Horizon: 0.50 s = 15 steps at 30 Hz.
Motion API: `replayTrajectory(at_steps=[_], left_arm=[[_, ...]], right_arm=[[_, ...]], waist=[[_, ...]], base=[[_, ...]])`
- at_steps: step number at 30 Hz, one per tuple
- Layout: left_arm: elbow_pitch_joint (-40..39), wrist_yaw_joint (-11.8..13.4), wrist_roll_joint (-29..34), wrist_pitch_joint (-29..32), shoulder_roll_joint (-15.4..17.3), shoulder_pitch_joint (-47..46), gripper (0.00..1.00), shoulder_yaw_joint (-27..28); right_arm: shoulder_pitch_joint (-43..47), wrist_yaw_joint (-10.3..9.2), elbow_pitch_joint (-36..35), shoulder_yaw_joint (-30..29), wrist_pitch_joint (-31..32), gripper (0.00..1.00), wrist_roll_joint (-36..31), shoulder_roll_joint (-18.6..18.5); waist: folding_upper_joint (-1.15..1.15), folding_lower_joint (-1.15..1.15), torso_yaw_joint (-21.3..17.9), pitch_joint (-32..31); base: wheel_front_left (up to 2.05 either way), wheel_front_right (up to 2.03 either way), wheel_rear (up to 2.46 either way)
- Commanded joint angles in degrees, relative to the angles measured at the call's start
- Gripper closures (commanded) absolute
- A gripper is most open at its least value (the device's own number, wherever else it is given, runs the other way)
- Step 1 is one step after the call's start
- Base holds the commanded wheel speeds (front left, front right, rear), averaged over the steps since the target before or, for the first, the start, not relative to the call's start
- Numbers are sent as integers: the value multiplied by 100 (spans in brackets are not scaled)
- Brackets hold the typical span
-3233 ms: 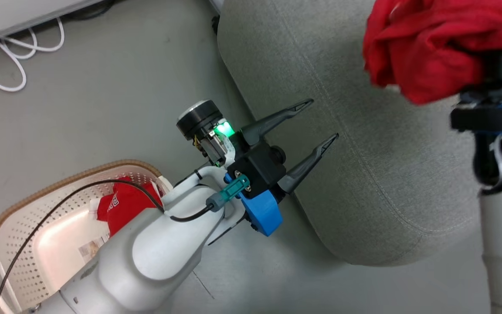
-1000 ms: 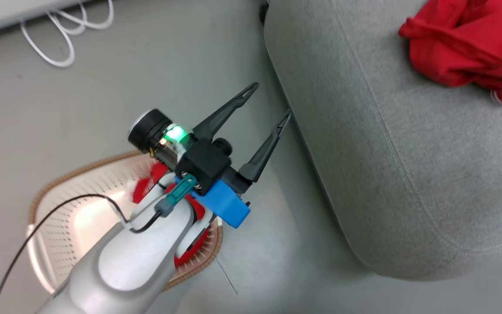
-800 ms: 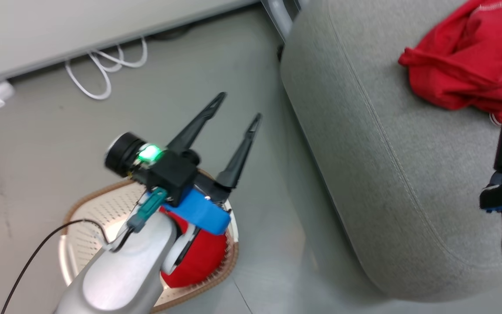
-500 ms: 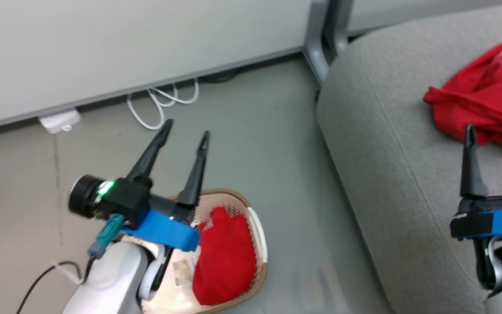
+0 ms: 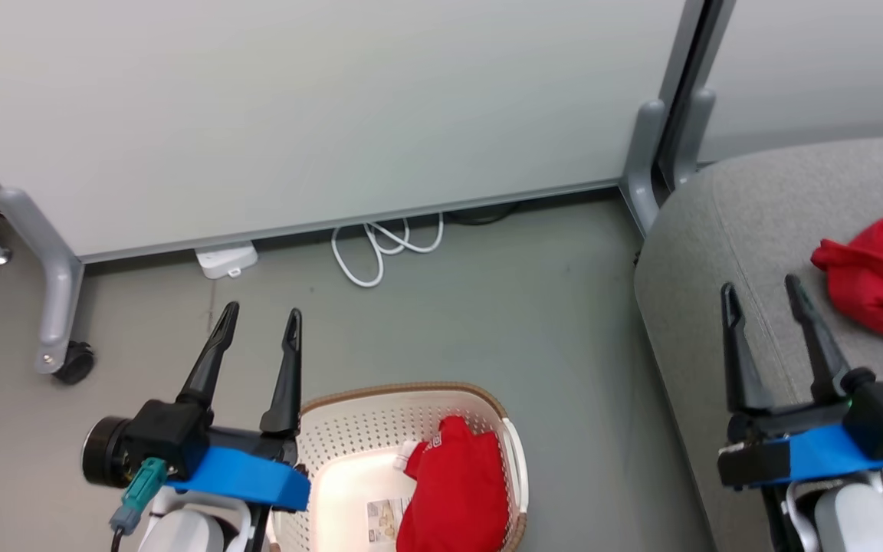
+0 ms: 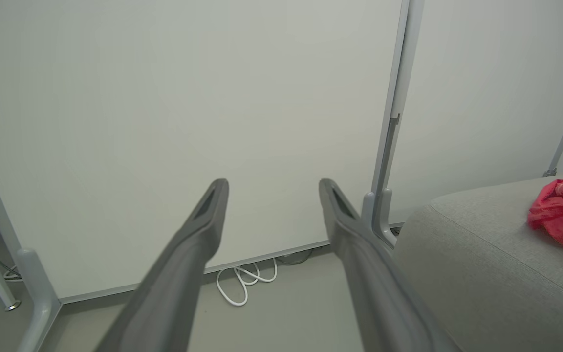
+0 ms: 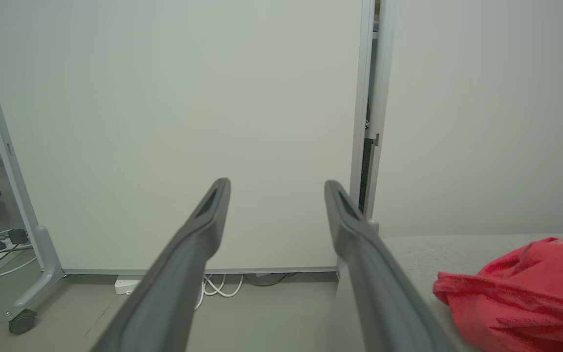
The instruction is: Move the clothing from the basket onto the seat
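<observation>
Left claw (image 5: 263, 310) hangs open and empty over the floor (image 5: 487, 307), just left of the basket (image 5: 403, 389), where one red garment (image 5: 453, 491) lies against the right wall. Right claw (image 5: 760, 285), likewise open and empty, hovers over the grey seat (image 5: 702, 253), near the other red garment (image 5: 882, 287) lying on it.

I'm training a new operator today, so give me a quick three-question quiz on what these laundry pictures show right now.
1. True or false: the basket holds no clothing.
2. The loose red garment at the head view's right edge lies: A) on the floor, B) on the seat, C) on a white cable.
3. Open or shut: how do the left claw and the right claw stand?

Key: 1 false, a red garment lies in it. 2 B. 3 open, both of them, and empty.
</observation>
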Motion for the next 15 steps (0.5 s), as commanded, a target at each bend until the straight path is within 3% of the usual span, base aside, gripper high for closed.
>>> replayTrajectory(at_steps=[1, 15], left_arm=[[-12, -50, 56, -16, -21, 114, 0, 109], [-88, -545, 474, -17, -352, 837, 0, 903]], right_arm=[[159, -6, -23, 38, -5, 0, 47, 50], [774, -6, 100, -7, -5, 0, 110, 310]], waist=[[0, 1, 127, -139], [0, 1, 327, -473]], base=[[0, 0, 0], [0, 0, 0]])
